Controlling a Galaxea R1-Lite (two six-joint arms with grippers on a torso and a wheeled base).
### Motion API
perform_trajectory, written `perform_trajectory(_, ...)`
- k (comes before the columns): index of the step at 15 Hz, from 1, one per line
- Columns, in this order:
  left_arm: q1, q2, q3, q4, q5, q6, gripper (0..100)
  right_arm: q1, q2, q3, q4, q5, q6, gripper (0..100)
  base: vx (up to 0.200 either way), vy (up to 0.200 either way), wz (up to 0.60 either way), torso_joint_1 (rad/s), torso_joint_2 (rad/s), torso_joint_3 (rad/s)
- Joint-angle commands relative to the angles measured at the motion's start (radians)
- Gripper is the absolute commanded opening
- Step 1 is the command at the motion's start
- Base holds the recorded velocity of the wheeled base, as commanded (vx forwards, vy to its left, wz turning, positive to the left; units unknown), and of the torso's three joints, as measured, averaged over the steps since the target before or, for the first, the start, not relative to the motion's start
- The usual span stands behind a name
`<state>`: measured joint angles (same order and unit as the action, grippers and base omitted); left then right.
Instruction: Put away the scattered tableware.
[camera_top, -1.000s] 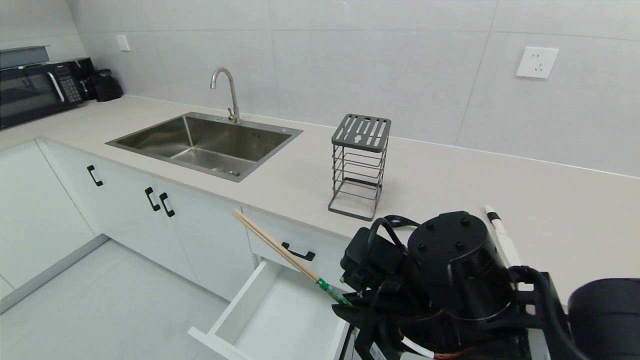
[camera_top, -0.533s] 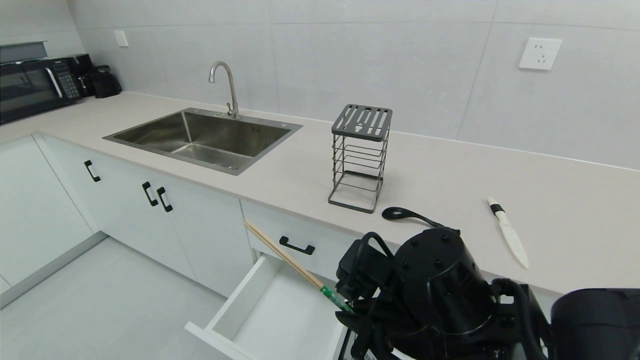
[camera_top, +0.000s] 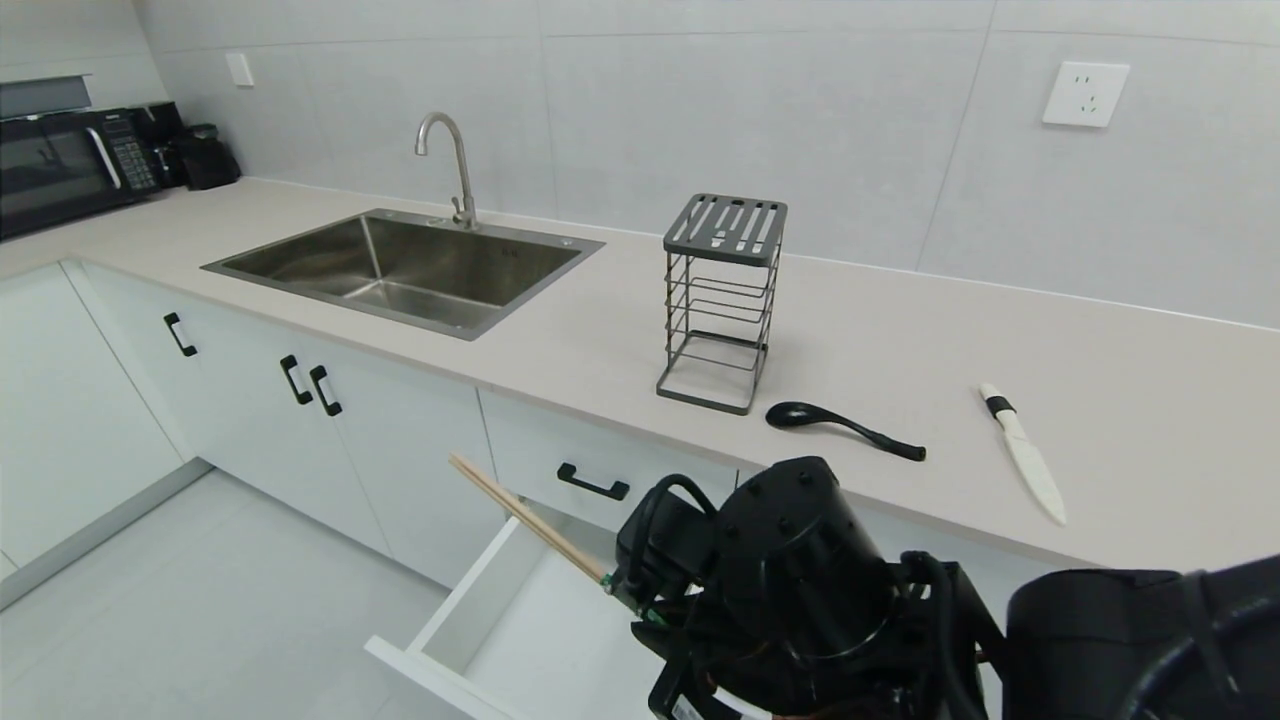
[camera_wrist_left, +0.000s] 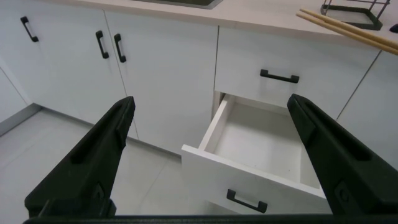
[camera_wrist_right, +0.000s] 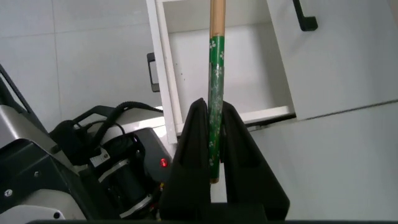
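Where the chopsticks (camera_top: 528, 518) sit: clenched by their green-patterned end in my right pincer (camera_wrist_right: 213, 111), with the wooden tips slanting up and out over the open drawer (camera_top: 455, 612).
Right pincer: clamped tight on the chopsticks, both fingers pressed against the green part. It hangs in front of the table (camera_top: 900, 340) edge, above the drawer.
Left pincer (camera_wrist_left: 211, 104): released, fingers spread wide with nothing between them, facing the drawer from the front.
Drawer: pulled out below the table, white inside, with a black handle on its front.
Height of the tips: the sticks overlap in my right wrist camera, so I cannot tell how far they are above the drawer floor.
Spoon (camera_top: 845, 430): black, lying flat on the table just to the right of the wire rack (camera_top: 722, 300).
Knife (camera_top: 1022, 452): white with a dark band, lying flat on the table, well to the right of the spoon.
Rack: upright on the table, between the sink (camera_top: 400, 265) and the spoon.
Sink: set into the table on the left, with the tap behind it.
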<state>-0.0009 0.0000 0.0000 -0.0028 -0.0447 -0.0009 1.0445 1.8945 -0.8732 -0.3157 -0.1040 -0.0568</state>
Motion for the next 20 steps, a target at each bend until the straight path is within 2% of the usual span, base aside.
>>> perform_trajectory(1,0.001,0.0,0.0,0.001,0.0,-0.001,100,-0.007,0.077,-0.073,0.001,0.0,-0.029,0,0.0,0.0,0.0,-0.095,0.18,0.1)
perform_trajectory(5,-0.001,0.002,0.0,0.001,0.0,0.001,100,-0.038,0.138,-0.141,0.004,0.0,-0.061,0,0.0,0.0,0.0,-0.157,0.3,0.149)
perform_trajectory(13,0.001,0.002,0.0,0.001,0.0,-0.001,100,-0.052,0.239,-0.251,0.007,0.001,-0.118,0,0.0,0.0,0.0,-0.051,0.1,0.051)
perform_trajectory(20,0.001,0.002,0.0,0.001,0.0,-0.001,100,-0.069,0.318,-0.29,0.007,0.001,-0.14,0,0.0,0.0,0.0,-0.005,0.01,0.005)
